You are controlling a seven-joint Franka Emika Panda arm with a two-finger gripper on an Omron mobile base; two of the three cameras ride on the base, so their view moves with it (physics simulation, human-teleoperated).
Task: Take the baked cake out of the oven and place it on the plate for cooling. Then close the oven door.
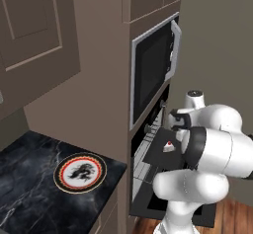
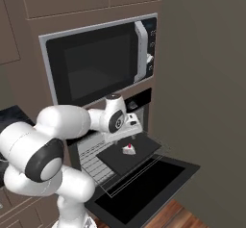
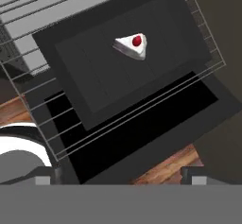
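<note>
The baked cake, a small whitish wedge with a red blob on top, lies on a dark tray on the wire rack pulled out of the oven. The same cake sits just below my hand. My gripper hovers above the cake, apart from it, open with nothing between its fingertips. The oven door hangs fully open, flat beneath the rack. The plate, with a red-gold rim and a black dragon, rests on the black marble counter to the left of the oven.
The silver-framed microwave sits directly above the oven, its door shut. Brown cabinets hang over the counter. A tall cabinet side panel separates the counter from the oven. Wooden floor shows below the open door.
</note>
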